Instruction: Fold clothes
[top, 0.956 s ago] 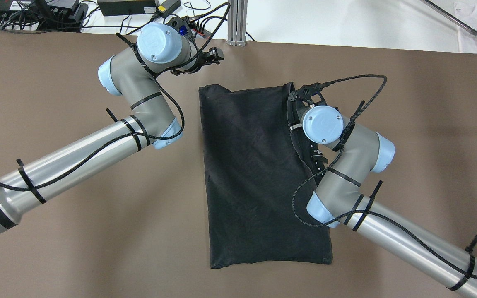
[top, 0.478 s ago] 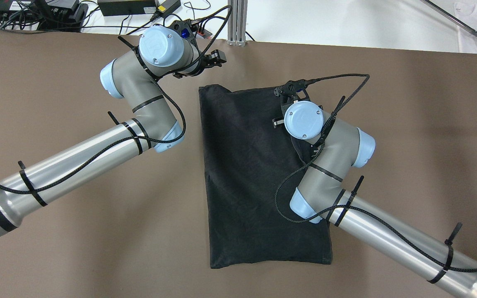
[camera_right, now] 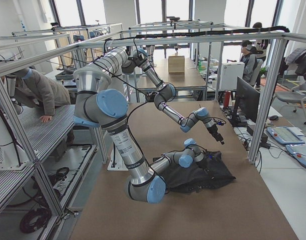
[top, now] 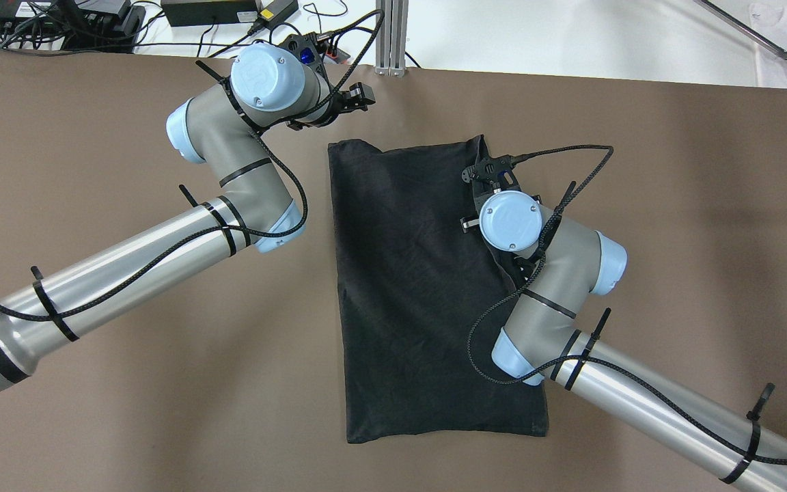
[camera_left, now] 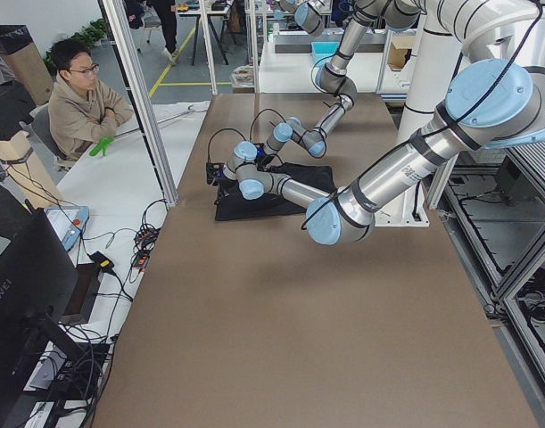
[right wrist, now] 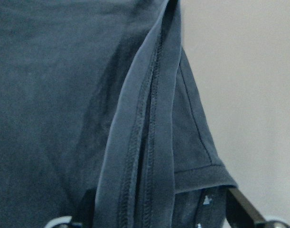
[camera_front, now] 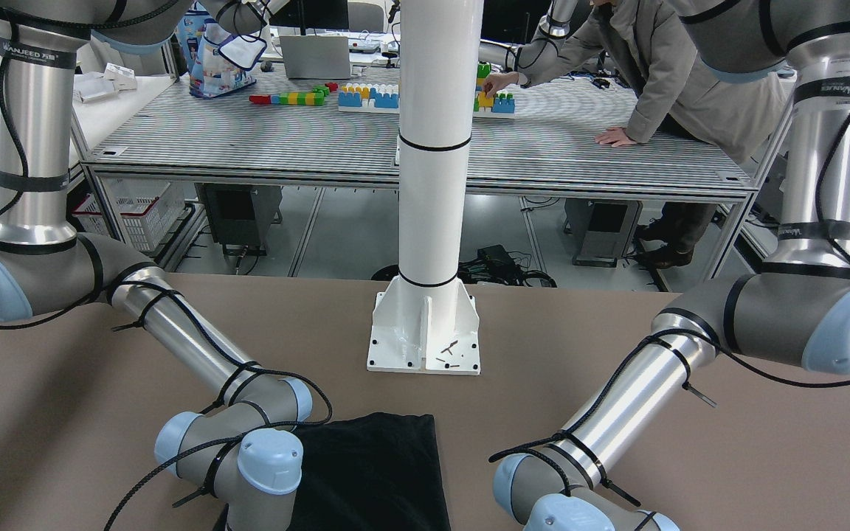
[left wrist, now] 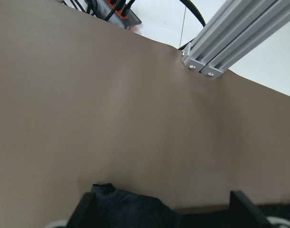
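the left claw (top: 359, 95) hovers over bare tabletop (top: 93, 171) near the far edge, just off the far left corner of the black garment (top: 407, 287). its fingers (left wrist: 85, 213) stand wide apart with nothing between them (the left wrist camera shows only brown surface and that dark corner below). an aluminium post (top: 391, 34) rises just beyond the far edge, close by. the black garment lies flat about midway between the tabletop's left and right edges, its long sides running from the far edge toward the robot's edge, its cloth faintly wrinkled. along its right side, near the far right corner, the edge is turned up into a standing ridge. the right claw (right wrist: 159, 213) is low over that ridge, its fingers spread wide and the stitched hem running between them without being pinched. from overhead the right wrist covers the claw itself.
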